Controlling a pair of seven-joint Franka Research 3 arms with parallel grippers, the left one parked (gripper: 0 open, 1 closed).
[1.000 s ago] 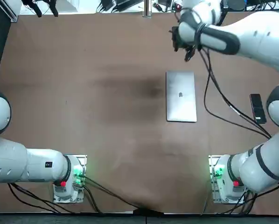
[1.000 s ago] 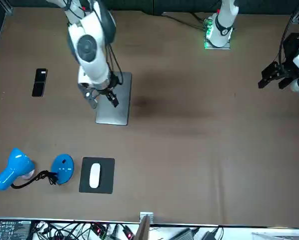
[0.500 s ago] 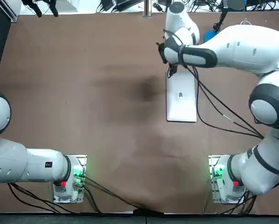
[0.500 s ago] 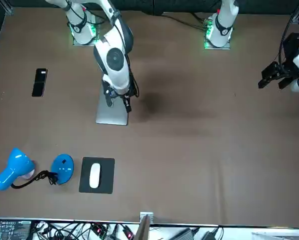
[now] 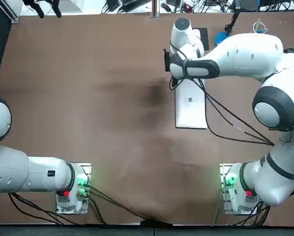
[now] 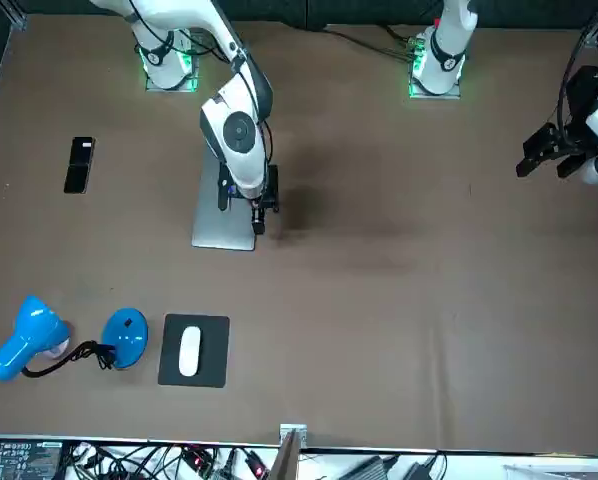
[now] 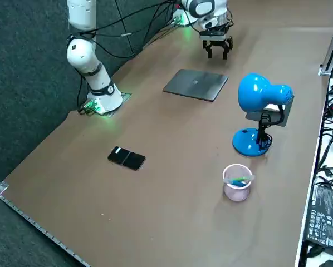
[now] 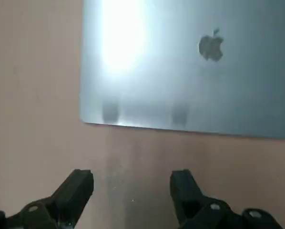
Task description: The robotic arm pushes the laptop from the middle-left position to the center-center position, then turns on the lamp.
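Note:
The closed silver laptop (image 5: 191,105) lies flat on the brown table, right of centre in the top view, and shows its logo in the right wrist view (image 8: 190,62). My right gripper (image 6: 243,205) hangs open just off the laptop's long edge on the robot's left side, near its far end. Both fingers (image 8: 80,183) point down over bare table, a short gap from the edge, with nothing between them. The blue lamp (image 7: 261,108) stands at the far right of the table, well away from the gripper (image 7: 216,49); its head is dark.
A white mouse (image 6: 189,352) sits on a black pad (image 6: 214,368) beside the lamp's base (image 6: 127,338). A black phone (image 7: 126,158) lies toward the robot's right side. A pink cup (image 7: 236,182) stands near the table's right edge.
My right gripper swung from beyond the laptop's far end across to its left side and came down close to the table. The laptop has not moved.

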